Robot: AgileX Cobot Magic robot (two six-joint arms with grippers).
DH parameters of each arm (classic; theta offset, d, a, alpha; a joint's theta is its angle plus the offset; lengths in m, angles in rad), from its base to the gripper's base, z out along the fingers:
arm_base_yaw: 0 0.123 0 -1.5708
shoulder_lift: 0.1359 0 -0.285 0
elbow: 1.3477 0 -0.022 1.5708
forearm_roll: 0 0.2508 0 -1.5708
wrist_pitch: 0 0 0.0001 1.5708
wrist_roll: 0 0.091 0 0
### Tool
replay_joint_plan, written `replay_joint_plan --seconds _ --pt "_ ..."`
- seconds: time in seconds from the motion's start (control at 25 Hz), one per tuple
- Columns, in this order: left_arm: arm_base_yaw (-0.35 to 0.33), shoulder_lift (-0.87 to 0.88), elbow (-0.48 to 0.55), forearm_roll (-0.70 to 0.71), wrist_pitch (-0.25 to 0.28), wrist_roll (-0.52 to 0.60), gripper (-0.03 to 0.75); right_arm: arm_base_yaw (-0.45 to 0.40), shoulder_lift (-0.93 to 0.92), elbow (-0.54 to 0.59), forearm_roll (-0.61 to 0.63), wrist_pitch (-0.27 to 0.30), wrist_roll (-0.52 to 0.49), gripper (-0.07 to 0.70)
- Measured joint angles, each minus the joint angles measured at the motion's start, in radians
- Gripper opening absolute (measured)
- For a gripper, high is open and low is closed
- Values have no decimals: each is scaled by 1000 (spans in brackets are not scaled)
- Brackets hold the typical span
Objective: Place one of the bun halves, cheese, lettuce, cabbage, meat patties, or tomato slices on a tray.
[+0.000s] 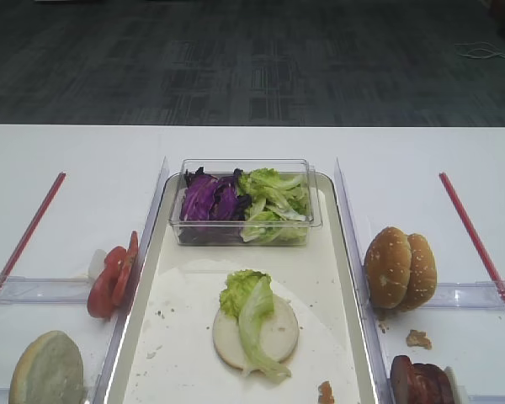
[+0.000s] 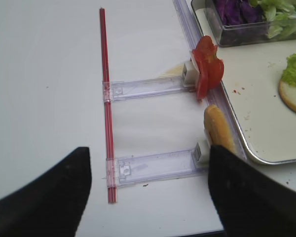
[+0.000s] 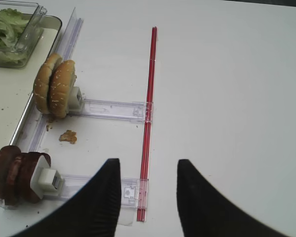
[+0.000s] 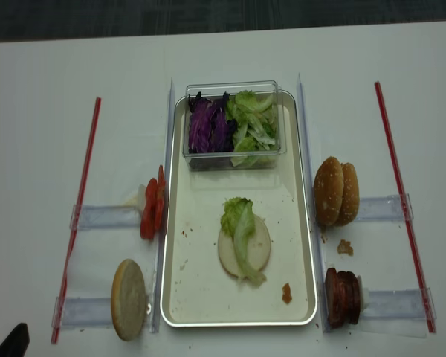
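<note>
Exterior high view gives us the tray (image 1: 143, 278) running near to far down the middle of the tabletop (image 1: 76, 160). On its near half lies one pale bun half (image 1: 278, 337), cut face up, with a strip of lettuce (image 1: 252, 316) draped over it. We judge that at least two ingredients are already placed, and more can still be added.

At the far end of the tray sits a clear tub (image 1: 246, 164) holding purple cabbage (image 1: 209, 202) on its left and more lettuce on its right.

Outward to the left, tomato slices (image 1: 111, 278) stand on edge in a clear holder just beside the tray's rim, and another bun half (image 1: 46, 370) waits nearer to us. To the right, seeded bun halves (image 1: 400, 268) stand on edge in their rack, and meat patties (image 1: 421, 380) stand nearer, also beside the rim. None of these is on the tray yet. We see no cheese anywhere.

Right wrist view shows the right gripper (image 3: 149, 197) with its fingers spread apart and nothing between them, hovering over bare tabletop near the patties' rack. Left wrist view shows the left gripper (image 2: 148, 195) with fingers spread wide and empty, over the near-left rack. Neither touches any food, so we judge the next pick has not begun.
</note>
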Motion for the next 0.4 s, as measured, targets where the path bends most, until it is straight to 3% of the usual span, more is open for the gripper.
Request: replay_joint_plan --seconds 0.4 --pt "0 0 0 0 0 0 474 0 0 0 0 0 0 268"
